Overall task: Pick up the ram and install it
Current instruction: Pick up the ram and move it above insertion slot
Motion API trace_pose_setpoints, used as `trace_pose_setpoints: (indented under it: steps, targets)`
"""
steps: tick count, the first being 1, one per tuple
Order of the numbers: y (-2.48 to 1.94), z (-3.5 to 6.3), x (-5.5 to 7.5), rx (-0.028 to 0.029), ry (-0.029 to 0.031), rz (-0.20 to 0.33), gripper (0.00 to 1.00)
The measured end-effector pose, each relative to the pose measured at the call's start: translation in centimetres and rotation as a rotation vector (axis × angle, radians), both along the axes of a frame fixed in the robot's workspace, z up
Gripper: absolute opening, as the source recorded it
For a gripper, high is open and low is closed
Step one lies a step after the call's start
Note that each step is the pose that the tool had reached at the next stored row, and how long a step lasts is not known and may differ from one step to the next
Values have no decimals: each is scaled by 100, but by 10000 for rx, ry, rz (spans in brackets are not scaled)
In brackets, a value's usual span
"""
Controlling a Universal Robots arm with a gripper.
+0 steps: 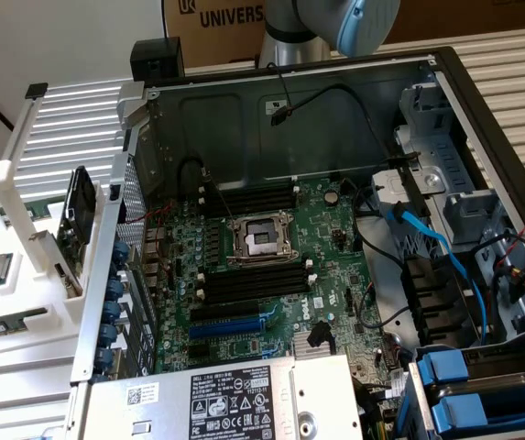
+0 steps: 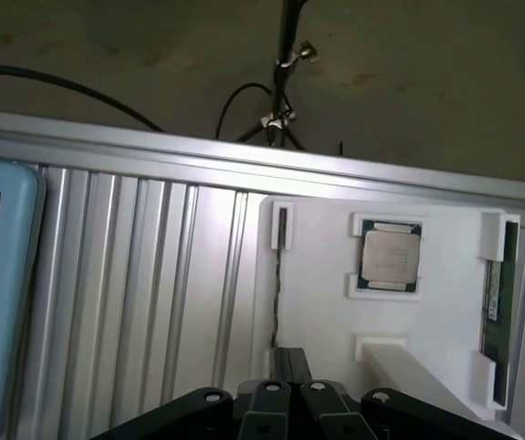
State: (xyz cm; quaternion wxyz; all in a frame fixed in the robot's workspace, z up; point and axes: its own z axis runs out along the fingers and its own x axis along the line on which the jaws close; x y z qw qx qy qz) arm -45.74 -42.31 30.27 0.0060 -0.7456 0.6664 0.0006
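The gripper point(image 2: 289, 359), clenched on nothing, hangs above a ribbed aluminium table point(image 2: 134, 302) — the ram point(image 2: 493, 298) sits slotted in a white tray point(image 2: 317, 302), at the exterior view's left.

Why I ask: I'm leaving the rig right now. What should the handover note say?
Gripper: shut, nothing seen in it, poised over the white tray.
Ram: seated in its bracket at the tray's edge, apart from the processor chip; untouched.
Memory slots on the motherboard: look empty.
Done: nothing yet.
Left: pick up the ram and install it.
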Motion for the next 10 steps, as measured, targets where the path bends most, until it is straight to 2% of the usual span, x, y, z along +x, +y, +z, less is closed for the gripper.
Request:
trace_pose_setpoints:
  steps: [1, 2, 4, 7, 10]
  targets:
    - [-3, -17, 0, 1, -12, -1, 11]
    - [-10, -70, -8, 17, -134, 1, 11]
    - [-11, -92, -27, 23, -238, 1, 11]
    - [-15, -151, -66, 31, -352, 1, 11]
    - [-15, -221, -67, 29, -351, 1, 11]
